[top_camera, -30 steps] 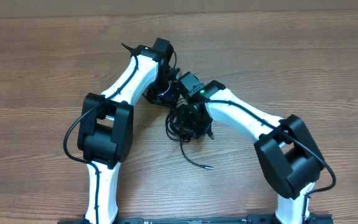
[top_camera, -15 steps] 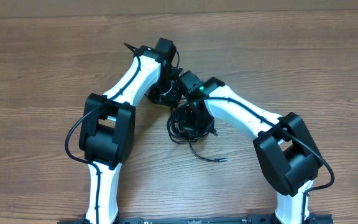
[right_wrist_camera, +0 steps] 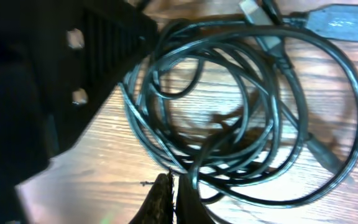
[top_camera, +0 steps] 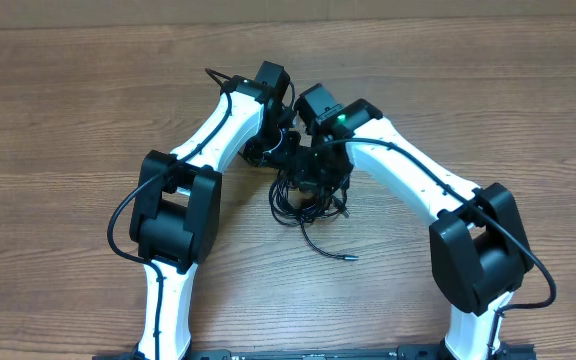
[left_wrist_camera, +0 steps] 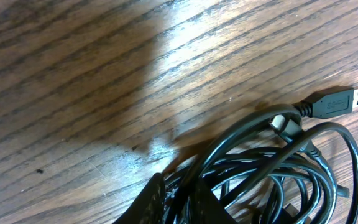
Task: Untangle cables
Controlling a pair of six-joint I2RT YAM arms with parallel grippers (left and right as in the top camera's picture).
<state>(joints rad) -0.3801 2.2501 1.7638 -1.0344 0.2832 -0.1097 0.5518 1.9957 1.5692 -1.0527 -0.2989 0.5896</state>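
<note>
The cables (top_camera: 303,200) lie as one tangle of thin black loops on the wood, between the two arms. One loose end (top_camera: 348,258) trails toward the front. My left gripper (left_wrist_camera: 182,190) is slightly open over several strands at the bundle's far-left edge, and a USB plug (left_wrist_camera: 340,102) lies beyond it. My right gripper (right_wrist_camera: 174,186) has its fingers pressed together at the near edge of the coil (right_wrist_camera: 272,124). One strand runs into its tips. Seen from overhead, both grippers (top_camera: 313,170) crowd over the tangle and hide its upper part.
The wooden table (top_camera: 488,90) spreads out on all sides. The left arm's dark gripper body (right_wrist_camera: 42,74) fills the upper left of the right wrist view, close to the coil. A second USB plug (right_wrist_camera: 340,23) lies at the coil's far edge.
My right gripper has closed, risen and moved forward. The loose cable end has slid right. The left arm has shifted slightly right.
</note>
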